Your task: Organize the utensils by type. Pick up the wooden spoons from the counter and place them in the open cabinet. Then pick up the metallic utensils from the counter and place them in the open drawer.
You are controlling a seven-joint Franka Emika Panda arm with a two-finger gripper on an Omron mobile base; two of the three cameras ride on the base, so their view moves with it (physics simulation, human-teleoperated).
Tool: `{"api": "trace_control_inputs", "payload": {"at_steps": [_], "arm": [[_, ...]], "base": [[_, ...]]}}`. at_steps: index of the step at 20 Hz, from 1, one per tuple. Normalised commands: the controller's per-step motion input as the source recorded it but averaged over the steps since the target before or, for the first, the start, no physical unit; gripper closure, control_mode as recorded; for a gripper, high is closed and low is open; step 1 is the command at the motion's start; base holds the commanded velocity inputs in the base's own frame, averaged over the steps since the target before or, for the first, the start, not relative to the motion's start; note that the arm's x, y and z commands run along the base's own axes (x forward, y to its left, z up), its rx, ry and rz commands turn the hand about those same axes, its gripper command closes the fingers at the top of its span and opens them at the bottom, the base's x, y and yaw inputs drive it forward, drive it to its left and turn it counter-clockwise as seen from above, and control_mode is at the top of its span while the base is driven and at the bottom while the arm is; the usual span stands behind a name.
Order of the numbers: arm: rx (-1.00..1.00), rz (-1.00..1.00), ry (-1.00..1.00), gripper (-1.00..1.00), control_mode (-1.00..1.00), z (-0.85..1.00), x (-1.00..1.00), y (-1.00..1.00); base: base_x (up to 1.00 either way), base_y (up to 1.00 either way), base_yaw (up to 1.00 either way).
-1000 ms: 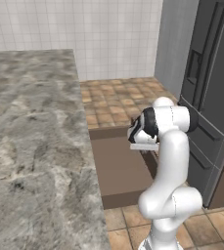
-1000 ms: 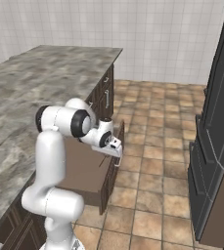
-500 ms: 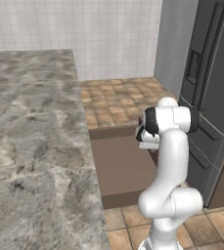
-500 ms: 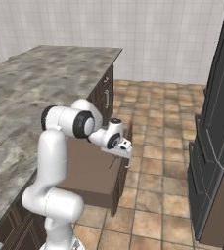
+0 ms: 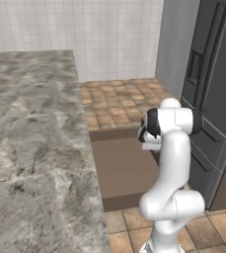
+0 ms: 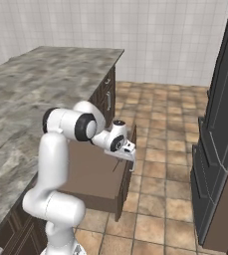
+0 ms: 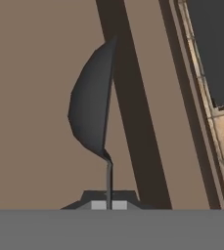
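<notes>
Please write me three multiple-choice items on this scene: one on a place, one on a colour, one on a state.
1. Where is the end effector?
A. Above the open drawer
B. Over the counter
C. By the fridge door

2. What colour is the spoon it carries?
A. Bright orange
B. Dark grey
C. White

3. How does the end effector stand?
A. Wide open
B. Shut on nothing
C. Shut on the spoon's thin handle

Answers:
1 A, since the hand view looks down on the drawer's brown bottom and dark wall.
2 B, its bowl shows dark grey against the brown.
3 C, the thin handle runs down between the closed fingertips.
</notes>
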Motion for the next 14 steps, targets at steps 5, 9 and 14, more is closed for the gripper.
{"api": "trace_control_inputs", "payload": {"at_steps": [5,9,14], "arm": [[-0.03,0.0,0.0,1.0,-1.0,0.59,0.0,0.12],[-0.06,0.0,0.0,1.0,-1.0,0.7,0.0,0.05],[-0.02,0.01,0.02,1.0,-1.0,0.41,-0.02,0.25]], "base": [[0.0,0.0,0.0],[0.0,0.0,0.0],[0.0,0.0,0.0]]}}
